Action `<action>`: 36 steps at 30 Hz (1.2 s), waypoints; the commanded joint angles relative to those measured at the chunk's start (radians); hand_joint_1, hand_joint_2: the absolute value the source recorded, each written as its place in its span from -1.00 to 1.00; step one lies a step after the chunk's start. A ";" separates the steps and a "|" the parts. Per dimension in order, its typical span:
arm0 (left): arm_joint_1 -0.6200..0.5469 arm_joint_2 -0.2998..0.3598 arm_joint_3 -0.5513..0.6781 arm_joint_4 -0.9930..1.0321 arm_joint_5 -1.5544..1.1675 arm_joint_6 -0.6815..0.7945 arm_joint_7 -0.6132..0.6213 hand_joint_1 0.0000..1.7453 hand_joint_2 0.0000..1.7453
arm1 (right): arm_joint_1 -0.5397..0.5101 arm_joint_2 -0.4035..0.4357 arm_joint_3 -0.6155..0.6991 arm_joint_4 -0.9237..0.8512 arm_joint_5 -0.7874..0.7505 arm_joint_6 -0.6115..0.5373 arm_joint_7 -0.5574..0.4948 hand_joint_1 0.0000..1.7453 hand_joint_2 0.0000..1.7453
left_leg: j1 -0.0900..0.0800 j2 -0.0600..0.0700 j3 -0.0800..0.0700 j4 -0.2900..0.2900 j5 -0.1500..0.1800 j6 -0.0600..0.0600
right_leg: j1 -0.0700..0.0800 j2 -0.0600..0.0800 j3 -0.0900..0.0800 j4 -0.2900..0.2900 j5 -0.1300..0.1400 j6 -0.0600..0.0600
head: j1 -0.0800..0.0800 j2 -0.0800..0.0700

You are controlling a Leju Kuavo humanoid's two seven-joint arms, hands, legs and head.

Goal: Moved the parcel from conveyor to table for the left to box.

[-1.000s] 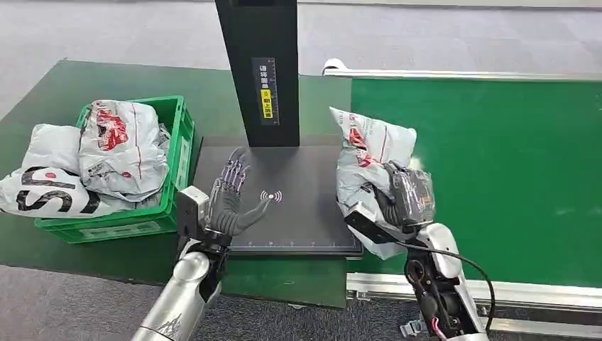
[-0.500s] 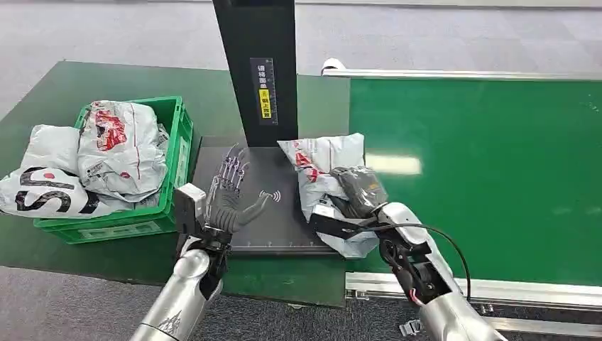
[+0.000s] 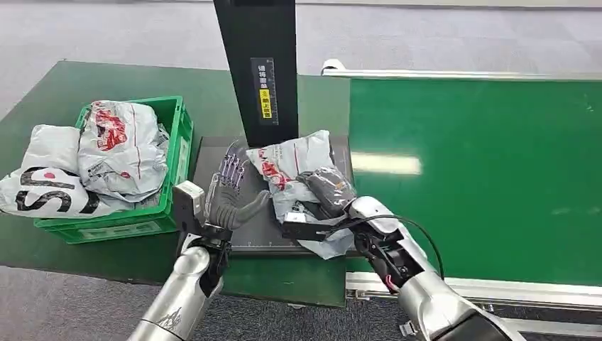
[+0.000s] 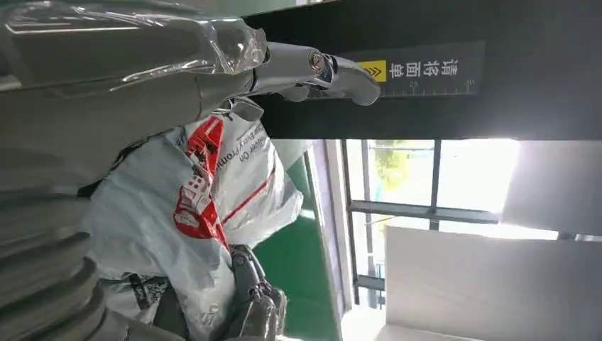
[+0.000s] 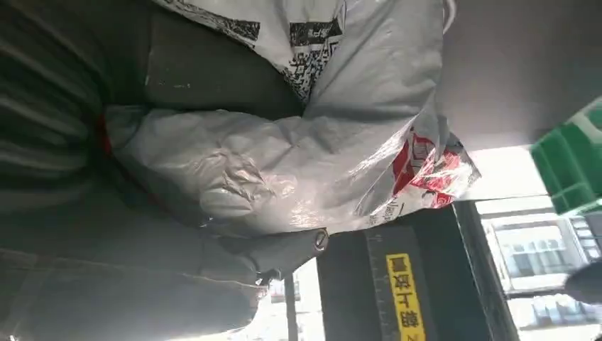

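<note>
A grey plastic parcel point(image 3: 294, 170) with red print is over the black scan pad point(image 3: 213, 160), gripped by my right hand point(image 3: 328, 193) from its near side. The right wrist view has the same parcel point(image 5: 298, 149) pressed against that hand. My left hand point(image 3: 228, 195) stands open over the pad's left part, fingers spread and pointing up, its thumb close to the parcel's left edge. In the left wrist view the parcel point(image 4: 213, 192) lies just beyond the left hand's fingers point(image 4: 312, 67). The green conveyor belt point(image 3: 483, 163) is on the right.
A green crate point(image 3: 177, 149) at the left is heaped with several grey parcels point(image 3: 117, 145), some spilling over its left rim. A black scanner post point(image 3: 259, 71) rises at the back of the pad. The green table point(image 3: 57, 92) surrounds the crate.
My right hand has carried the parcel leftward from the conveyor edge onto the scan pad, close to the left hand. The left hand has stayed open in place.
</note>
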 commanded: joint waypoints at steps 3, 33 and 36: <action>-0.082 -0.004 -0.060 0.124 0.017 -0.013 -0.008 -1.00 1.00 | -0.044 0.027 0.068 0.175 -0.049 -0.155 -0.033 1.00 1.00 | 0.000 -0.001 0.001 0.000 0.000 0.000 | 0.000 -0.001 0.001 0.000 0.000 0.000 | 0.000 0.000; -0.074 0.002 -0.073 0.123 0.031 0.020 -0.020 -1.00 1.00 | 0.108 0.021 -0.188 -0.048 -0.569 -0.040 -0.172 -1.00 1.00 | 0.000 0.000 0.001 -0.001 0.000 0.000 | 0.000 0.000 0.001 -0.001 0.000 0.000 | 0.000 0.000; -0.074 0.002 -0.073 0.123 0.031 0.020 -0.020 -1.00 1.00 | 0.108 0.021 -0.188 -0.048 -0.569 -0.040 -0.172 -1.00 1.00 | 0.000 0.000 0.001 -0.001 0.000 0.000 | 0.000 0.000 0.001 -0.001 0.000 0.000 | 0.000 0.000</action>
